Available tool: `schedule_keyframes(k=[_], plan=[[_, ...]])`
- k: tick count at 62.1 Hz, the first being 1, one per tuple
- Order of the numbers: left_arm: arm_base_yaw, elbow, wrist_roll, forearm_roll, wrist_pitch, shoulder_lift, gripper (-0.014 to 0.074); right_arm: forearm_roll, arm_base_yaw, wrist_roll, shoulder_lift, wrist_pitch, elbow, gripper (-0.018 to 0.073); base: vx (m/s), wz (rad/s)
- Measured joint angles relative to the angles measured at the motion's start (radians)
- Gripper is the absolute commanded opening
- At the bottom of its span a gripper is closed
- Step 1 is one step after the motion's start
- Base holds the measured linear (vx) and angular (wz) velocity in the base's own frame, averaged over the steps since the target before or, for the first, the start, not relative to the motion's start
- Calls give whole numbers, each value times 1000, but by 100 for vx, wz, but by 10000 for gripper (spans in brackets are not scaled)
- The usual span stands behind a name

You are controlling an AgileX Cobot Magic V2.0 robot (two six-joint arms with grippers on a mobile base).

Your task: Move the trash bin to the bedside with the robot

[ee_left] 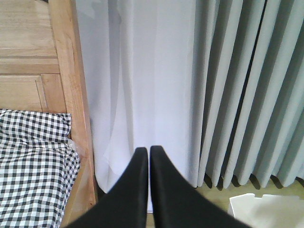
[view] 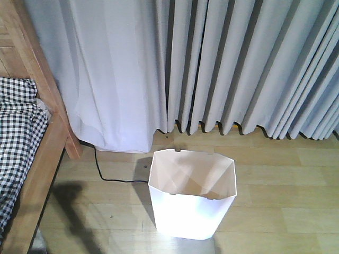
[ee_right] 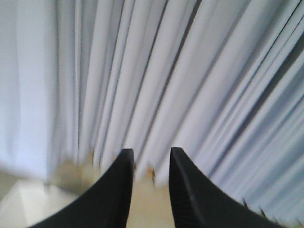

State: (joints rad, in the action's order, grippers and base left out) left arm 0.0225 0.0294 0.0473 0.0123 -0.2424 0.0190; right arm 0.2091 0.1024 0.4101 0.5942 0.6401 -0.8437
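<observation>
Bins: one trash bin [view: 192,203] | beds: one bed [view: 32,174] | left pincer [ee_left: 148,152] closed, empty | right pincer [ee_right: 151,156] parted, empty

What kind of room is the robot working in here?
Most likely a bedroom: a light brown wooden bed frame with black-and-white checked bedding, long pale grey pleated curtains reaching the wooden plank floor, and a white faceted plastic trash bin standing on it.

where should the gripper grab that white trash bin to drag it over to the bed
Probably the rim of the trash bin: it stands upright and open-topped, its thin wall ending in a bare edge. Come from above and pinch the edge nearest the bed, one finger inside and one outside. The faceted body is too wide to span. The right gripper is open; the left gripper is nearly shut.
</observation>
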Motion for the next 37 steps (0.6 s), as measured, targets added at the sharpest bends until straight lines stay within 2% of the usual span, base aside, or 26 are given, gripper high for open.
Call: schedule_keyframes(k=[9,20,27,37], plan=[[0,0,0,0,0,0,-6,98,-39,-1,-210,-256,328,178,0,0],[0,0,0,0,0,0,-6,126,-108,-2,-355,-384,601,178,0,0],[0,0,0,0,0,0,-6,159,-116,-3,-406,-435,690,178,0,0],[0,0,0,0,0,0,-6,237,-116,-3,-416,-500,697,178,0,0]])
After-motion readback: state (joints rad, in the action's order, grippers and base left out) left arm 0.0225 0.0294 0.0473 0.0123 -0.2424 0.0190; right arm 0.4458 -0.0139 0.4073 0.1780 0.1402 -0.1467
